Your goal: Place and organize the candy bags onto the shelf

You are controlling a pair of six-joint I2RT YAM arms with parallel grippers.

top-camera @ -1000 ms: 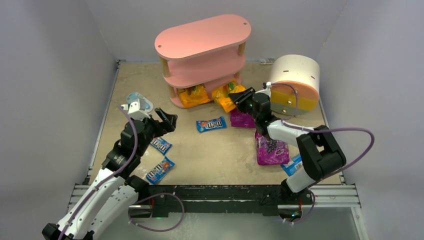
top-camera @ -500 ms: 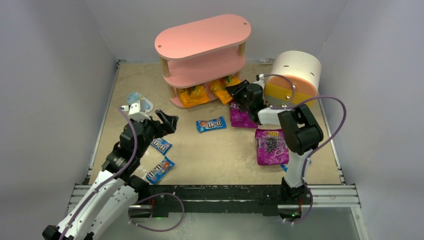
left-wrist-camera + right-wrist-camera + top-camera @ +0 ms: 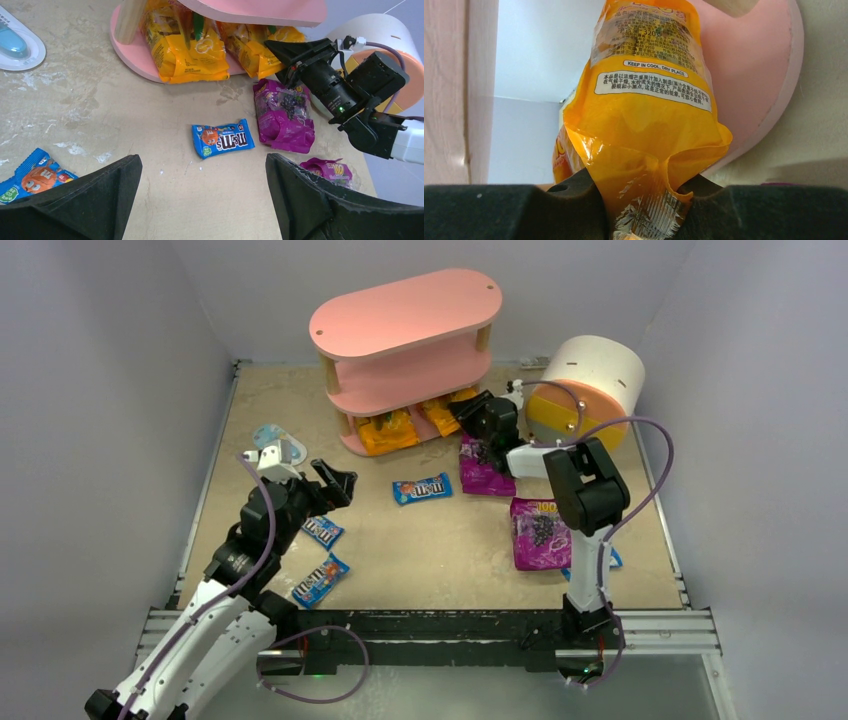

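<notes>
The right claw (image 3: 641, 202) pinched the crimped end of a glossy orange candy bag (image 3: 649, 125) lying on the pink three-tier shelf (image 3: 405, 310); the left claw (image 3: 204, 190) stood spread wide.

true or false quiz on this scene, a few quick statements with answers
1. The right pincer grips an orange bag. True.
2. The left pincer holds a bag. False: it is open and holds nothing.
3. Both purple bags lie on the table. True.
4. The shelf has a bag on its top board. False: the top board is bare.
</notes>
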